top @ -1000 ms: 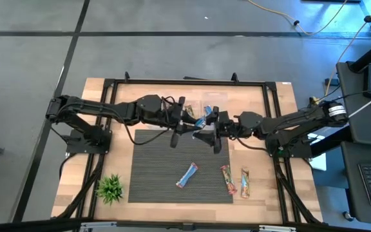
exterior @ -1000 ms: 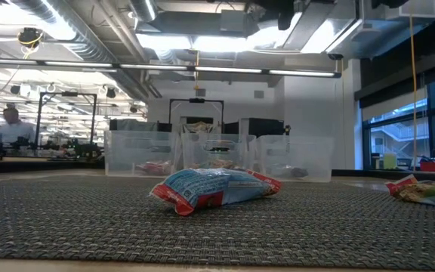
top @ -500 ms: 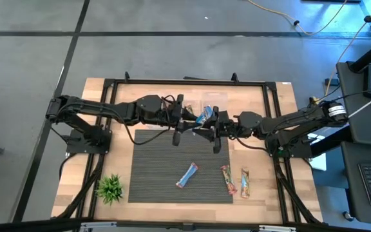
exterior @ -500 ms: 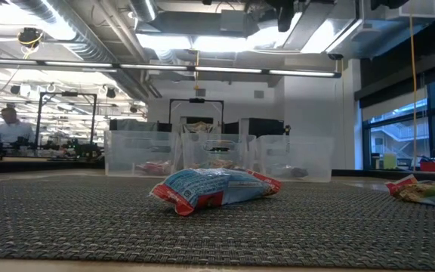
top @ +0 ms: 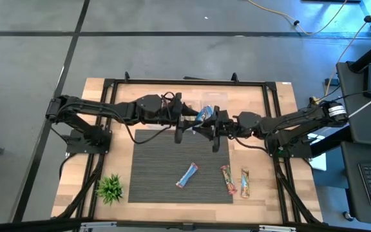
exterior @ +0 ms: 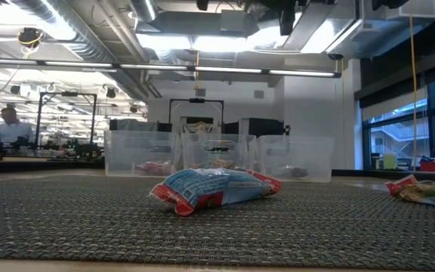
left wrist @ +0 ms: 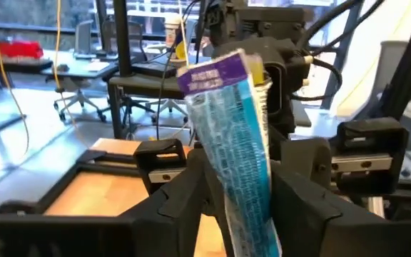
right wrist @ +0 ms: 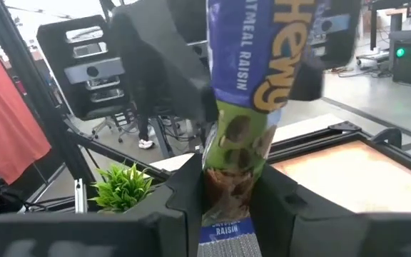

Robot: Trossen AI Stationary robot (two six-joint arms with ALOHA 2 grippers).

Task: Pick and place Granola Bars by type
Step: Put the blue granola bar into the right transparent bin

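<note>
A blue-and-purple granola bar (top: 203, 116) hangs in the air above the mat's far edge, between my two grippers, which meet there nose to nose. My right gripper (top: 211, 122) comes from the table's right and is shut on the bar (right wrist: 237, 107). My left gripper (top: 190, 121) comes from the left, and its fingers (left wrist: 180, 196) stand open on either side of the same bar (left wrist: 234, 135). Three more bars lie flat: a blue one (top: 187, 174) on the mat, a red multicoloured one (top: 228, 179) at its right edge and a tan one (top: 245, 183) on the bare wood right of it. My right gripper pinches the bar's lower part (right wrist: 227, 178) between its two fingers (right wrist: 184, 200), coming in level from the table's right. The bar stands across the fingers and is lifted clear of the mat. My left gripper's fingers flank the bar's lower part (left wrist: 245, 193); whether they touch it I cannot tell.
Clear plastic bins (exterior: 217, 155) stand in a row beyond the mat's far edge. A small green plant (top: 110, 187) stands at the near left corner. The dark woven mat (top: 153, 167) has bare room on its left half.
Both grippers have stayed together above the mat's far edge. The bar between them has shifted a little toward the far edge and shows more upright in the high view.
</note>
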